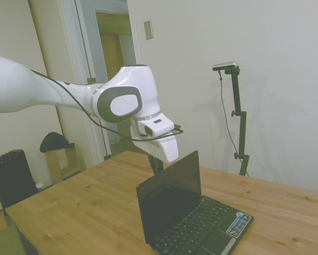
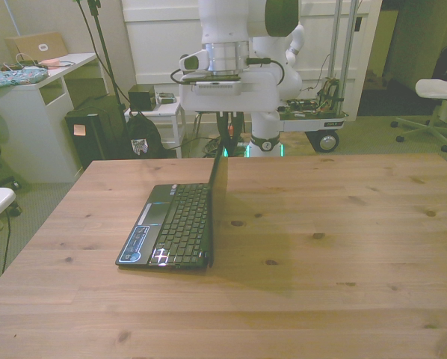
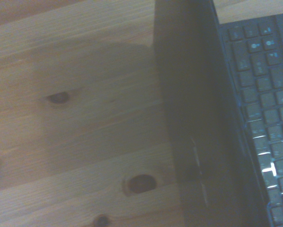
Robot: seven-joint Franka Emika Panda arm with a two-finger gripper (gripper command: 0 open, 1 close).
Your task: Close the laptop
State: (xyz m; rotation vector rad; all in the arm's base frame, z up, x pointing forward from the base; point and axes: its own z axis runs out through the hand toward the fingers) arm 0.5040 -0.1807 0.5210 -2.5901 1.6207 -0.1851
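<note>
Laptop [image 1: 193,212] sits open on table [image 1: 84,207], lid approx upright, keyboard toward the front view's left. Gripper [image 2: 226,129] hangs just behind lid's top edge; it's closed. Push near top edge toward keys, steady arc, w/o sliding the base.
</note>
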